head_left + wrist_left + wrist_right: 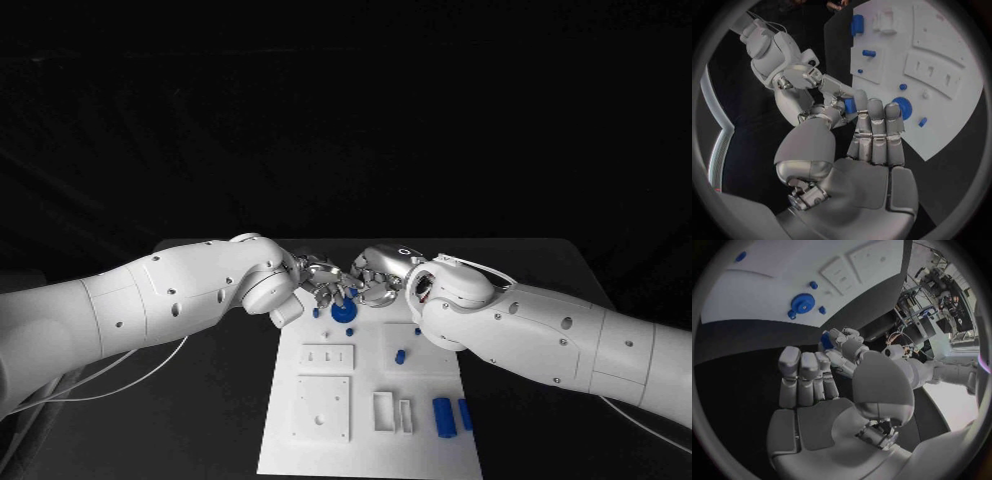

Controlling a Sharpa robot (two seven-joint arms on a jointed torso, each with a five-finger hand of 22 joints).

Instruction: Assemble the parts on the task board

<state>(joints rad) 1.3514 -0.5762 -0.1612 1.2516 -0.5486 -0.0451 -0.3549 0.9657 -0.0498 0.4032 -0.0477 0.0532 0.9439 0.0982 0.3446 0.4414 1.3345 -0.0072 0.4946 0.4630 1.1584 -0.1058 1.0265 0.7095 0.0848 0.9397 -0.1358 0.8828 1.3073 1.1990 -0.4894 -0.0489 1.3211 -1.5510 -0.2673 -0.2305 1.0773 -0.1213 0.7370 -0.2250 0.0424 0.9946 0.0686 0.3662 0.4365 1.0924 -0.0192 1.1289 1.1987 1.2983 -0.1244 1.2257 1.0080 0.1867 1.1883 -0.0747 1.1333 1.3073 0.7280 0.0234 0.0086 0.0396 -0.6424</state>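
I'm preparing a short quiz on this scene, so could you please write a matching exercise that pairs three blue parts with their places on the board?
Things:
1. round blue part
2. blue peg
3. blue blocks

Places on the task board:
A. near right corner
B. far end
C. standing right of the centre

Pairs: 1-B, 2-C, 3-A.

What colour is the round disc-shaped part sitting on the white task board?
Blue; the round disc-shaped part shows best in the right wrist view.
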